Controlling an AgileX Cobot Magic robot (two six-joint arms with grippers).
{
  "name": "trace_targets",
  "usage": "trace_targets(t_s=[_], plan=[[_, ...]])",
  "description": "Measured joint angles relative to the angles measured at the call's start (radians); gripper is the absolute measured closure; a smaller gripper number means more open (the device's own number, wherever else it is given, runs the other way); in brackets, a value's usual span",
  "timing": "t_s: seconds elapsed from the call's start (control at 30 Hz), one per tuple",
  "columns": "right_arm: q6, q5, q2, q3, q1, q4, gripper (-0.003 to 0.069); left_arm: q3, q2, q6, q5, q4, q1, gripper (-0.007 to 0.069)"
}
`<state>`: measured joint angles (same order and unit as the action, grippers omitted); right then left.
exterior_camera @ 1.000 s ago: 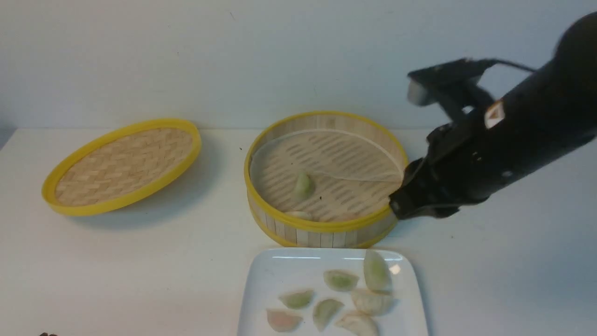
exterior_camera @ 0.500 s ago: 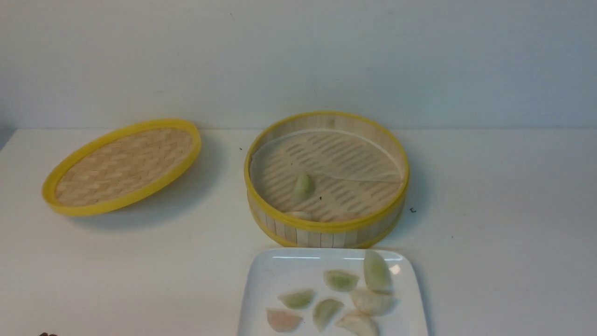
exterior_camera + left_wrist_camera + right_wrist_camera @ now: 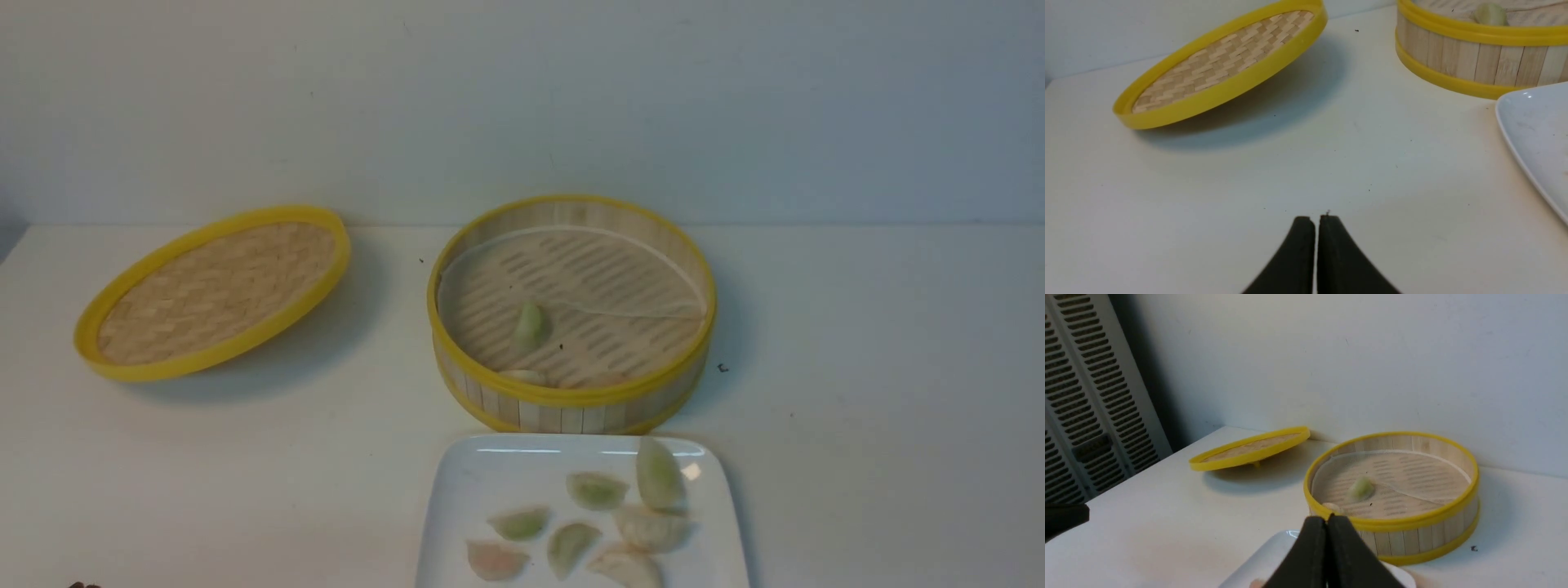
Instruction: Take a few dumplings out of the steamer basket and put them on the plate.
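The steamer basket (image 3: 571,398) stands mid-table with a green dumpling (image 3: 531,327) on its liner and a whitish dumpling (image 3: 522,376) against the near wall. Just in front lies the white plate (image 3: 482,478), and several dumplings (image 3: 597,490) rest on it. Neither arm shows in the front view. My right gripper (image 3: 1327,517) points forward, shut and empty, short of the plate and the basket (image 3: 1392,524). My left gripper (image 3: 1316,218) is shut and empty over bare table, left of the plate (image 3: 1535,130).
The shallow woven lid (image 3: 216,290) lies tilted at the back left of the table. A wall runs just behind the basket. A slatted vent panel (image 3: 1086,396) stands beyond the table's left end.
The right arm, which was beside the basket's right side a second ago, has pulled back out of the front view. Dumplings, basket and plate have not moved.
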<state>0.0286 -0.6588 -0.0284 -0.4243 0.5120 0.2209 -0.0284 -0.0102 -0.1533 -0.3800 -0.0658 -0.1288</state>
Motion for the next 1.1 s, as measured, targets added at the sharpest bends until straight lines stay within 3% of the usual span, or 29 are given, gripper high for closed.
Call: trace_targets(t_s=[0.33,0.53,0.57,0.73,1.1], plan=[[-0.022,0.114,0.003,0.098,-0.009,-0.078,0.0673,0.0,0.0,0.0,0.0,0.0,0.0,0.0631],[-0.022,0.228,0.02,0.251,-0.242,-0.195,0.0673,0.0,0.0,0.0,0.0,0.0,0.0,0.0631],[-0.022,0.23,0.02,0.257,-0.252,-0.198,0.0673,0.0,0.0,0.0,0.0,0.0,0.0,0.0631],[-0.022,0.258,0.028,0.43,-0.487,-0.221,0.0673,0.0,0.0,0.0,0.0,0.0,0.0,0.0631],[-0.021,0.27,0.038,0.445,-0.522,-0.187,0.0673,0.0,0.0,0.0,0.0,0.0,0.001,0.0631]])
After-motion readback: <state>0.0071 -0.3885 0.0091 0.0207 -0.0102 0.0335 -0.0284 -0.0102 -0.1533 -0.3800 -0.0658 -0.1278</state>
